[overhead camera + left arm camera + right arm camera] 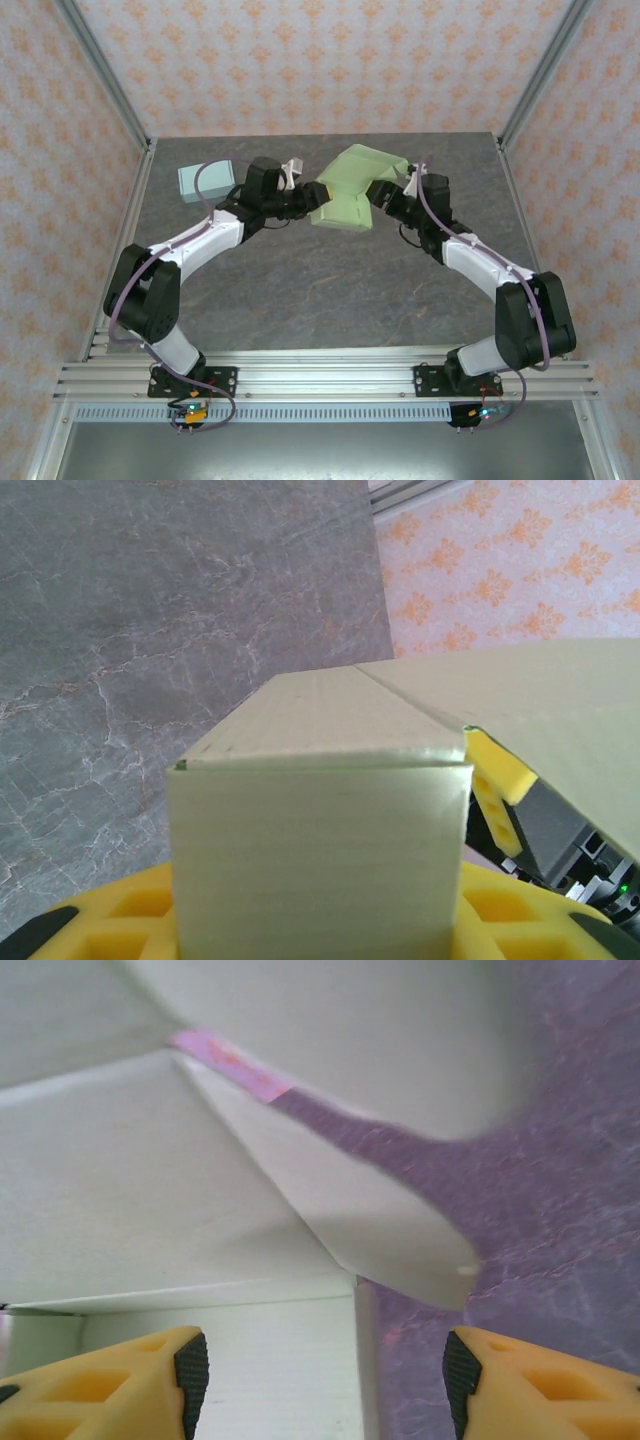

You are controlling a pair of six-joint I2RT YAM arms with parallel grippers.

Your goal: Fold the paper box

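The pale green paper box [350, 190] is lifted above the middle of the table's far half, between my two grippers. My left gripper [305, 200] is shut on its left end. In the left wrist view the box [320, 830] spans the whole gap between the yellow fingers [110, 920], and the gripper [320, 925] clamps it. My right gripper [385, 195] is at the box's right side and stands open. In the right wrist view the gripper [325, 1375] has a box panel [250, 1370] partly between its spread pads. A loose flap [380, 1220] hangs in front.
A light blue box [205, 180] lies at the far left of the grey table [320, 290]. Metal frame posts and patterned walls close in the left, right and far sides. A finger [495, 780] of the right gripper shows beside the box in the left wrist view.
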